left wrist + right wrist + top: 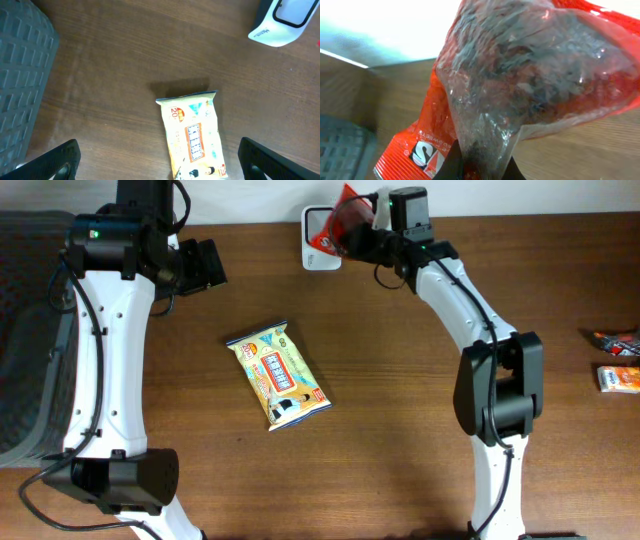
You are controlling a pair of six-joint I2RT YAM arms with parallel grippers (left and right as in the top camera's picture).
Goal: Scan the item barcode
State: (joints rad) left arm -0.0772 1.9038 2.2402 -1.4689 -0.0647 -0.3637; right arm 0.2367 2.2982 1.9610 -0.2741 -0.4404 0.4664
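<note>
- Overhead:
  - The right gripper (358, 232) is up at the far edge of the table, pressed together on a red bag (345, 215).
  - It holds the bag over the white scanner (312, 258), so the bag covers part of the scanner's face.
  - The left gripper (205, 265) hangs spread and empty above bare wood, well apart from the scanner.
  - A yellow snack pack (278, 375) lies flat near the middle of the table, between the two arms.
  - A grey bin (20, 330) sits at the left edge and two small packets (618, 360) at the right edge.
- Left wrist:
  - Both fingers (55, 162) stand wide at the lower corners with nothing between them.
  - The yellow pack lies below them on the wood, and a corner of the scanner shows at the upper right.
- Right wrist:
  - The dark fingertips (470, 170) pinch the bag at its lower seam.
  - The bag's clear window and red printed edge fill the view.
  - The bright white field behind it is the white wall beyond the far edge of the table.
  - No barcode can be made out here.
- Step in hand: the bag is being presented to the scanner for a read.
- Next move: I judge it calls for turning or tilting the bag until its barcode squarely faces the scanner window, keeping the pinch firm so the slick film does not slip. Once that is read, the yellow pack appears to be waiting its turn.
</note>
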